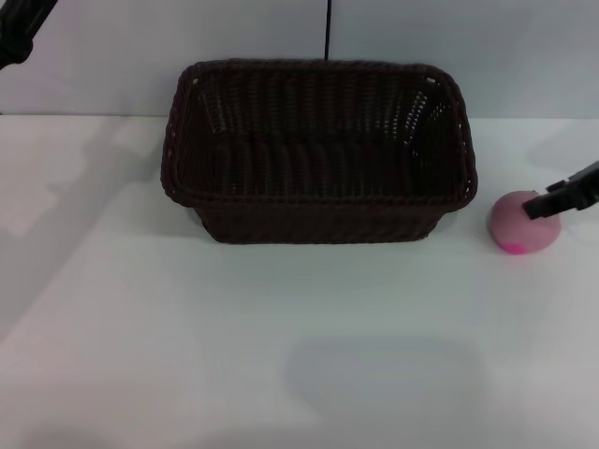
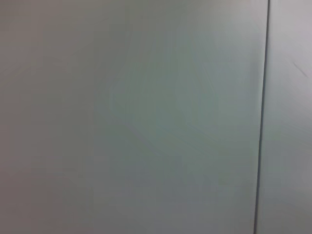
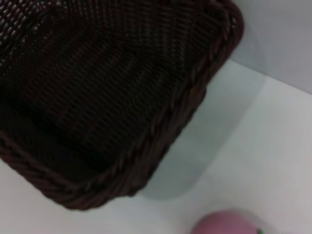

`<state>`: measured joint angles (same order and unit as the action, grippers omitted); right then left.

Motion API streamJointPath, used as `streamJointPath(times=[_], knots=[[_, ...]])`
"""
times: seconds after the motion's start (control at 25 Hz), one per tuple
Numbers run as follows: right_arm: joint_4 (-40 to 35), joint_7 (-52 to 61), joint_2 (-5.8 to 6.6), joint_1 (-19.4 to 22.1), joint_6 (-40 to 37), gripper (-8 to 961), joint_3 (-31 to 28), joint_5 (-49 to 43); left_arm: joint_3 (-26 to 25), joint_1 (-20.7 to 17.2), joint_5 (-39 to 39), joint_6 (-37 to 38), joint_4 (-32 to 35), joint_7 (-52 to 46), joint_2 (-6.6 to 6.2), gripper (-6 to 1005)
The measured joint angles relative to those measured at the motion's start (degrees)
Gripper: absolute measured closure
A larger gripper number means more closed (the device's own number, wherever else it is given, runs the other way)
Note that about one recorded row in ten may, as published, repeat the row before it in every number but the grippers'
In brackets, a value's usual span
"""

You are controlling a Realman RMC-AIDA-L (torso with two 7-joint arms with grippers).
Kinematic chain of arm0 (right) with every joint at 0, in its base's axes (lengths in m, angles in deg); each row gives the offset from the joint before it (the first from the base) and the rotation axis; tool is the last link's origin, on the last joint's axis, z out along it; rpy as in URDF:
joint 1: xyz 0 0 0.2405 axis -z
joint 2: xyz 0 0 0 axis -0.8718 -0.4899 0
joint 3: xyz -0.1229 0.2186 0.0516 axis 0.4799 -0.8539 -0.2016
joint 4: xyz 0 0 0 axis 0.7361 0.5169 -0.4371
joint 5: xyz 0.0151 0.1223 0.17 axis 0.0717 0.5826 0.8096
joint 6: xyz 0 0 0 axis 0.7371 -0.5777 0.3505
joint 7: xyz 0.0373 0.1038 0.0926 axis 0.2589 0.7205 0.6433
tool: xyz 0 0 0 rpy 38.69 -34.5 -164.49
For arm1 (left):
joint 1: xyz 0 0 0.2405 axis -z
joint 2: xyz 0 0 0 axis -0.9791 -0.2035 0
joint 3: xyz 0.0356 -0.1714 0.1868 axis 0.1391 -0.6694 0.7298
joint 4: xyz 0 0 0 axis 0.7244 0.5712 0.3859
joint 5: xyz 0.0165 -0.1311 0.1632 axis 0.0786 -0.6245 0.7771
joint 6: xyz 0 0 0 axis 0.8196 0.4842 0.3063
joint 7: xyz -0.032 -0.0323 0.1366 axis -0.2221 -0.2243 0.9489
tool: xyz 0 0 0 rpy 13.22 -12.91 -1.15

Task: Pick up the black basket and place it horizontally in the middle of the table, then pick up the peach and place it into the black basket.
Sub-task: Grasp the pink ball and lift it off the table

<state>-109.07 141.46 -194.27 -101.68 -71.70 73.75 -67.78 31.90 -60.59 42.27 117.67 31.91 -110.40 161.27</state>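
Basket [image 1: 318,150] sits lengthwise across mid-worktop [image 1: 281,355], but nothing's placed in it yet. Peach [image 1: 522,224] on worktop just right of it. Right gripper [image 1: 547,203] over peach for pickup; fingers part open. Left gripper parked, just in view at top left.

Right hand [image 1: 543,204] reaching in low, left arm [image 1: 21,28] raised far back

A: What stands at the back?
B: A plain pale wall [image 1: 524,56], with a thin dark line [image 1: 327,28] running straight down at twelve o'clock
A: And the left wrist view?
B: Only that wall, with a dark vertical seam [image 2: 262,117] at three o'clock
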Motion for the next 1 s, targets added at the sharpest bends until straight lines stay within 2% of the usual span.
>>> streamJointPath(times=[0.4, 0.48, 0.84, 1.0], knots=[[2.73, -0.17, -0.57, -0.13, 4.2, 489, 2.59, -0.03, 0.0, -0.01, -0.01, 0.02, -0.74, -0.03, -0.02, 196], [2.56, -0.19, -0.61, 0.0, 4.23, 717, 2.59, 0.04, 0.01, -0.01, -0.01, -0.03, -0.76, -0.02, -0.02, 196], [1.02, -0.29, -0.73, 0.6, 2.81, 840, 2.48, 0.28, 0.01, 0.52, 0.0, -0.37, -1.77, 0.09, -0.01, 196], [-4.71, -0.15, -0.83, 2.49, 0.14, 883, 1.68, 2.83, -0.04, 0.6, -0.01, -0.26, -1.95, 0.1, -0.04, 196]])
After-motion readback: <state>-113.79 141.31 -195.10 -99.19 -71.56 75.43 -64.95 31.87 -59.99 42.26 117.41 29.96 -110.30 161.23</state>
